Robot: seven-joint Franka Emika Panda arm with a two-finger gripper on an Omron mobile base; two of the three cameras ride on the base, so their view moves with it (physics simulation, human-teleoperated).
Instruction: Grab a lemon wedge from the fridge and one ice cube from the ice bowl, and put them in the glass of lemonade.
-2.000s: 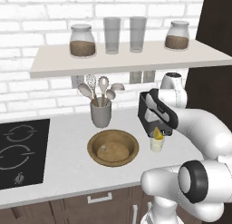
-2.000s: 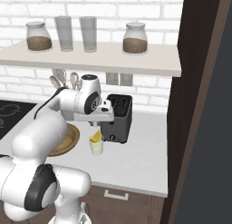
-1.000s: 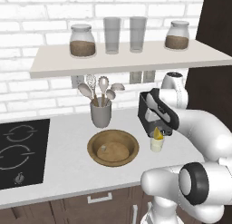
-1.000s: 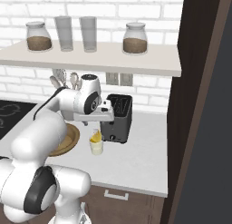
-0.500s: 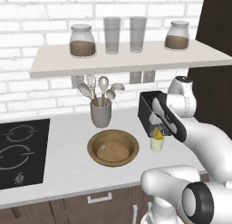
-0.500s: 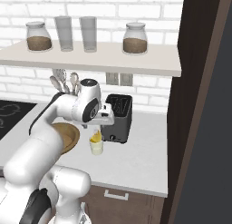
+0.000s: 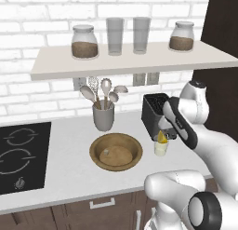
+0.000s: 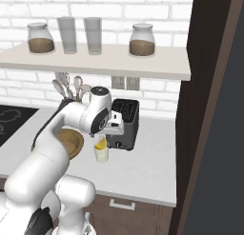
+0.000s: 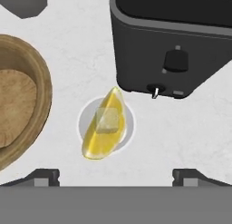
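Note:
The glass of lemonade (image 9: 106,123) stands on the counter in front of the toaster, also seen as glass (image 7: 161,149) and glass (image 8: 101,154). A yellow lemon wedge (image 9: 100,139) rests in it, poking above the rim as wedge (image 7: 161,137) and wedge (image 8: 100,143). A pale ice cube (image 9: 108,120) lies on the wedge inside the glass. My gripper (image 9: 115,177) hovers straight above the glass, open, with nothing between its fingers; it appears as gripper (image 7: 166,133) and gripper (image 8: 108,133). The brown ice bowl (image 7: 116,152) sits left of the glass. The fridge's doors are out of view.
A black toaster (image 7: 155,113) stands right behind the glass. A grey utensil cup (image 7: 103,118) is behind the bowl, a black cooktop (image 7: 18,154) at the left. The shelf (image 7: 130,61) above carries jars and two tall glasses. A tall dark panel (image 8: 209,110) closes the right side.
The arm's upper joints have swung toward the right while the hand stays over the glass. The jaws remain wide; the wedge and cube lie still in the glass.

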